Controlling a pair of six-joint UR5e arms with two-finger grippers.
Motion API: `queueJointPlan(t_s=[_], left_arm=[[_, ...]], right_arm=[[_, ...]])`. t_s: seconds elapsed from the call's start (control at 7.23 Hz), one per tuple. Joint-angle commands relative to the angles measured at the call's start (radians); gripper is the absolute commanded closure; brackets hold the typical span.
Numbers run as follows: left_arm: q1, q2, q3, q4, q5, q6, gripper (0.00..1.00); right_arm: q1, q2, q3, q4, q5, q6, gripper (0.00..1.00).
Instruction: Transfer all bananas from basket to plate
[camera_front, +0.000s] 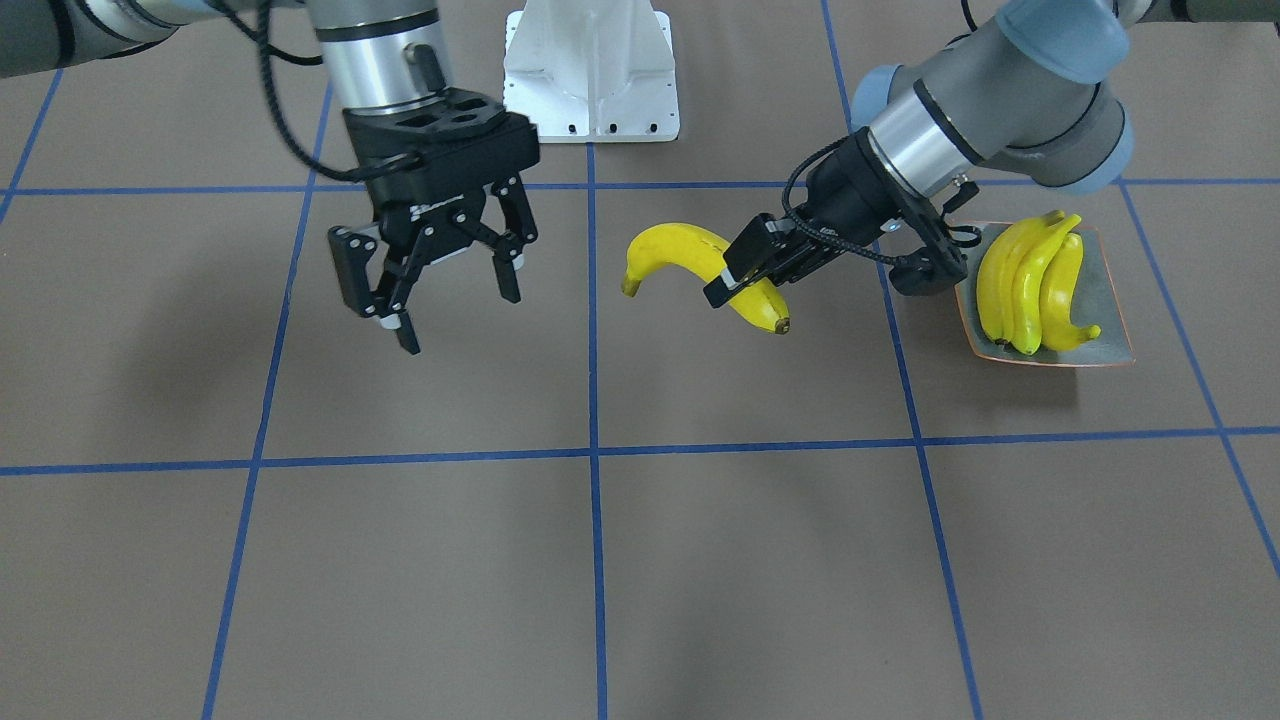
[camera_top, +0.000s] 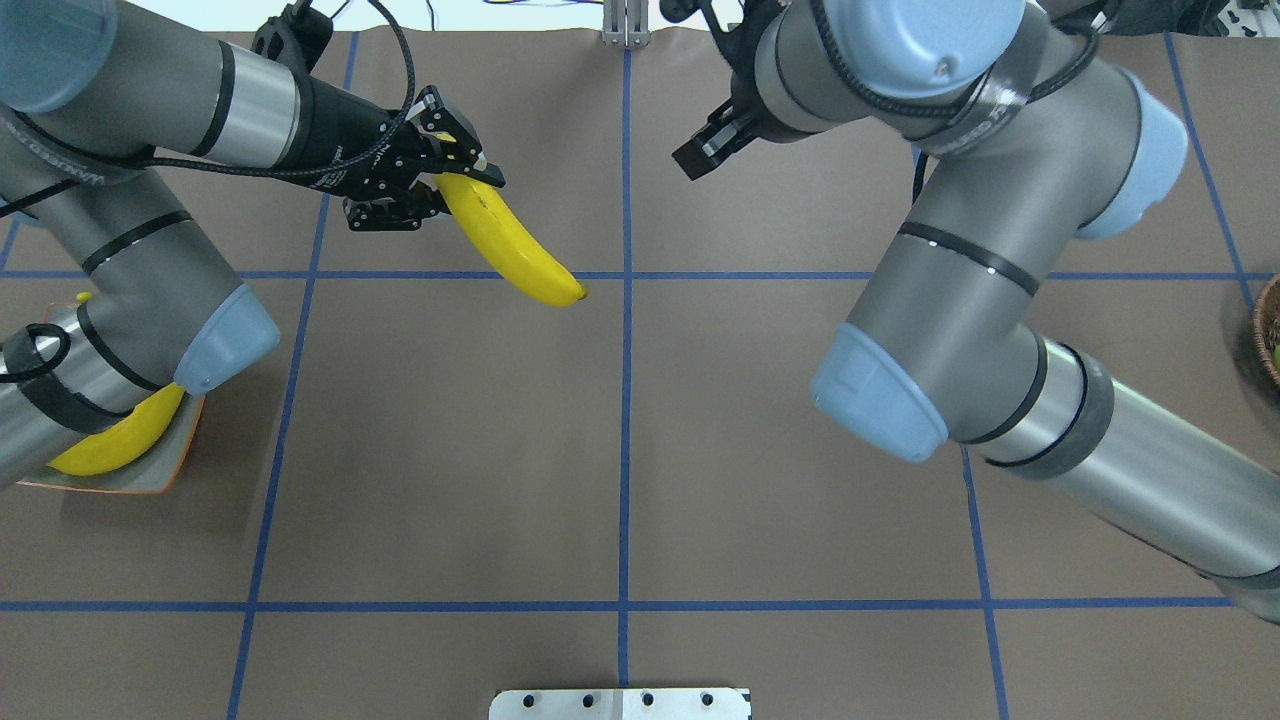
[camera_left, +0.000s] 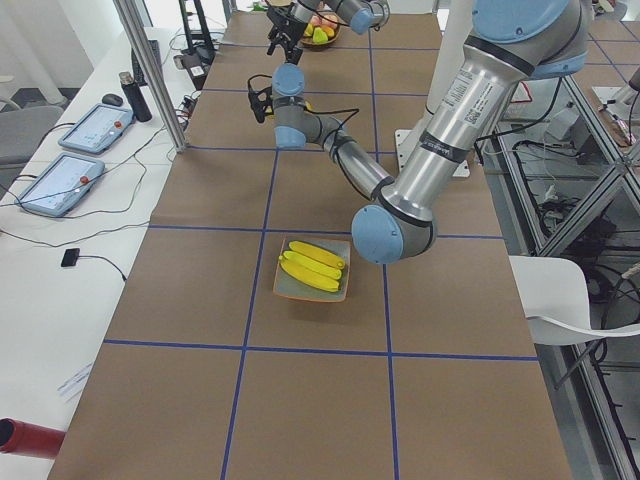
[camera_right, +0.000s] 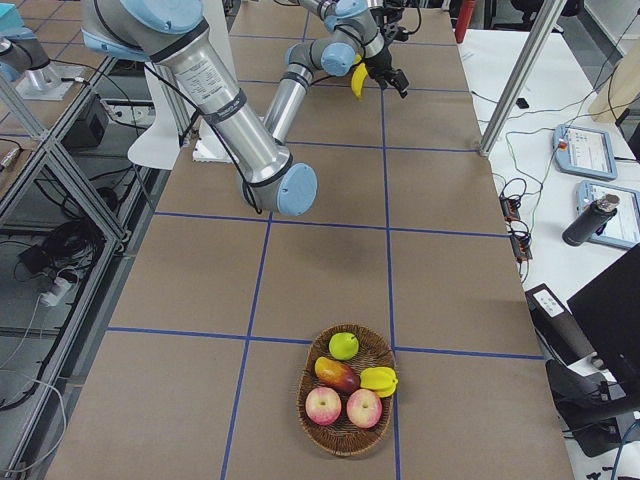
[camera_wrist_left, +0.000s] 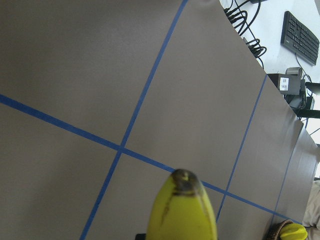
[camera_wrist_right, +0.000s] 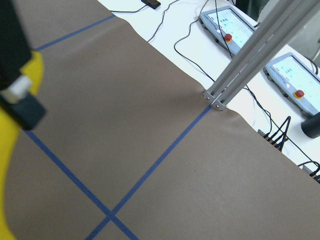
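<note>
a: left gripper?
b: clamped on one banana. in the front-facing view, the plate with three bananas sits at its 3 o'clock.
a: right gripper?
b: jaws wide, nothing held — 9 o'clock of that banana.

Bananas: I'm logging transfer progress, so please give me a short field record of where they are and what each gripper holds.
on plate: three bananas, lying side by side
plate: square dish, at the left arm's end of the table
fourth banana: clamped in the left gripper, not yet over the plate
right gripper: open, empty
basket: holds other fruit, no banana visible
left to do: place one banana
</note>
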Motion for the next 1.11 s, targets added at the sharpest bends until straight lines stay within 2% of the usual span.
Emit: queueJointPlan(t_s=[0.0,0.14,0.28,0.41,0.55,0.83,0.97], left_arm=[[-0.032,0.139,-0.107,-0.004,-0.038,0.078,1.00],[-0.049,0.238,-0.179,-0.005,-0.036,0.159,1.00],[-0.067,0.315,-0.202,-0.008,-0.041,0.270,1.00],[-0.086,0.371,-0.203,-0.013,-0.065,0.312,1.00],[-0.125,0.443,-0.201,-0.052,-0.116,0.311,1.00],[-0.176,0.581,-0.193,-0.083,-0.125,0.269,1.00],[-0.180,0.606,-0.192,-0.085,-0.125,0.108,1.00]], right_arm=[[0.218,-0.058,-0.096,0.001,0.252,-0.195,0.00],[0.292,-0.103,-0.110,0.001,0.304,-0.313,0.00],[0.352,-0.138,-0.130,0.001,0.375,-0.392,0.00],[0.393,-0.175,-0.133,-0.001,0.407,-0.475,0.00],[0.433,-0.206,-0.139,-0.002,0.435,-0.526,0.00],[0.513,-0.214,-0.182,-0.037,0.516,-0.544,0.00],[0.550,-0.229,-0.188,-0.088,0.521,-0.563,0.00]])
